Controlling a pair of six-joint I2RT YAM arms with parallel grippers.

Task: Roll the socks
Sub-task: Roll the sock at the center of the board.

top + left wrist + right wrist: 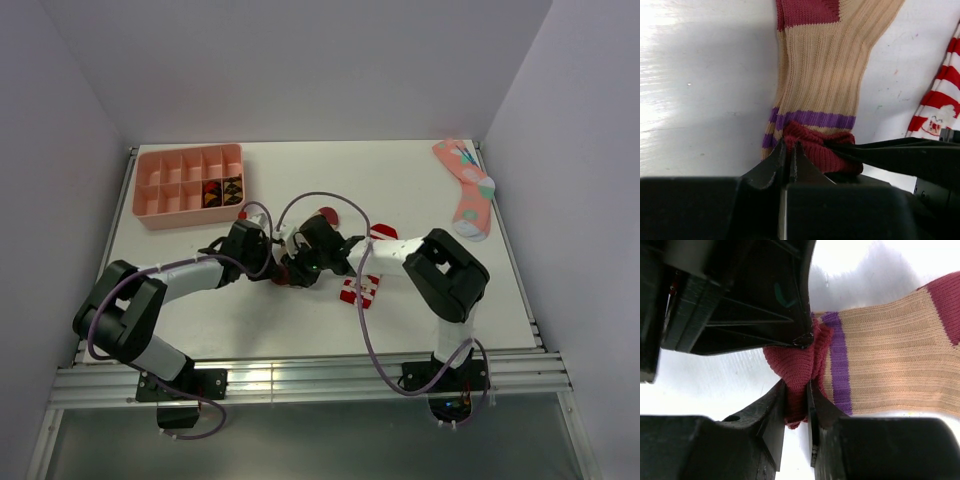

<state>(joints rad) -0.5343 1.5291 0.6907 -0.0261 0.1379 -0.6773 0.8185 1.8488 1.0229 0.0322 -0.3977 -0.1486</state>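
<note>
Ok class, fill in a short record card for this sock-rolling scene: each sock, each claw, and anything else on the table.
Tan sock: lying flat, dark red cuff bunched up
Left claw: shut, pinching the cuff
Right claw: closing on the same cuff
Striped sock: red and white, beside the tan one, in no claw
Pink sock: far right corner
Tray: far left, pink, with compartments

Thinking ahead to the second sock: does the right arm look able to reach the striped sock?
Probably not yet: the right hand is closing on the tan sock; the striped sock lies close by.
</note>
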